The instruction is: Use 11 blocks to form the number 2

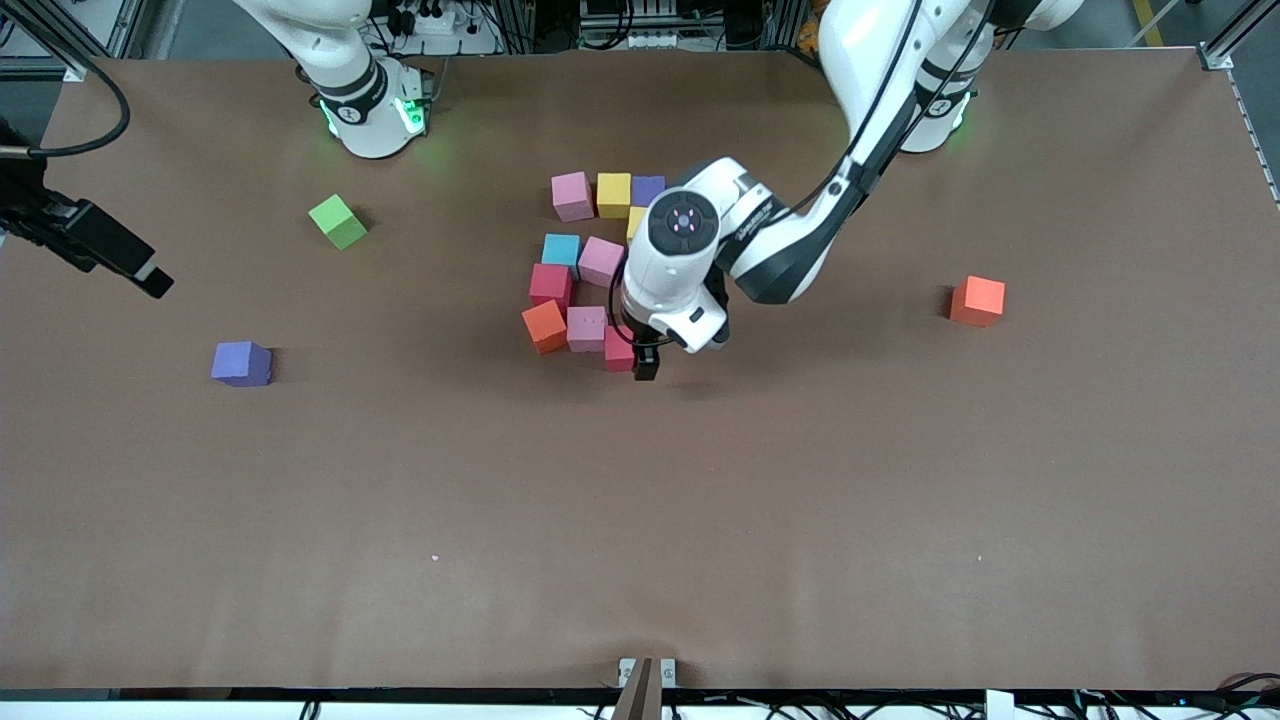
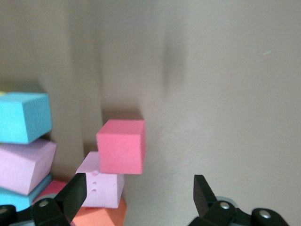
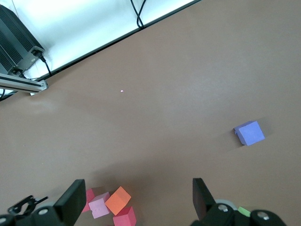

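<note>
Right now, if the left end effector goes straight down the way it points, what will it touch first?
Probably the bare table. The open left end effector hangs just beside the red block at the digit's corner, so one finger might brush it; depth is unclear.

Even bright overhead light; soft shadows; left wrist view blurred.

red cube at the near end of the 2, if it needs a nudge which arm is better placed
Left, probably. The left gripper hangs open right beside the red cube, at the digit's nearest row. The right arm waits by its base, its open right gripper high above the table.
</note>
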Robot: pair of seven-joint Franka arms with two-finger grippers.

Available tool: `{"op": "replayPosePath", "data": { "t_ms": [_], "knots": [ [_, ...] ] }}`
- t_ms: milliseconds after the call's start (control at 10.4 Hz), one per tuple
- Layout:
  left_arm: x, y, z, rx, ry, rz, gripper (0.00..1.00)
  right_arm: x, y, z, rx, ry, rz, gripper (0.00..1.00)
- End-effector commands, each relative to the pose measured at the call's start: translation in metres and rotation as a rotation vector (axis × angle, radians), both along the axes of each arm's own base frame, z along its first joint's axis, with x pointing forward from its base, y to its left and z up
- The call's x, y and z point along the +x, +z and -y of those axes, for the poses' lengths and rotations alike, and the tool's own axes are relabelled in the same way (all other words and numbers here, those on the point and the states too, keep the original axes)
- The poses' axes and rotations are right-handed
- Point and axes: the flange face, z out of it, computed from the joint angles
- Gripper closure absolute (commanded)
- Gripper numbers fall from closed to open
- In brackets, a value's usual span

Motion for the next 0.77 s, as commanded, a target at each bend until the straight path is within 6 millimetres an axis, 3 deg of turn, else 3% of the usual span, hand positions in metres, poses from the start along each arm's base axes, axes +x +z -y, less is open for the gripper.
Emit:
{"op": "replayPosePath", "data": {
  "t_ms": [0, 193, 483, 676],
  "knots": [
    [0.016, 0.017, -0.03, 0.071, -0.04, 0.043, 0.0, -0.006, 0.003, 0.004, -0.001, 0.025, 0.014, 0.0],
    [0.039, 0.039, -0.067, 0.097, -0.085, 0.047, 0.0, -0.005, 0.004, 0.029, -0.018, 0.067, 0.021, 0.0],
    [0.087, 0.079, -0.153, 0.117, -0.087, 0.062, 0.0, -0.005, 0.003, 0.031, -0.025, 0.094, 0.018, 0.0],
    [0.097, 0.098, -0.188, 0.139, -0.178, 0.055, 0.0, -0.005, 0.002, 0.03, -0.024, 0.094, 0.015, 0.0]
  ]
}}
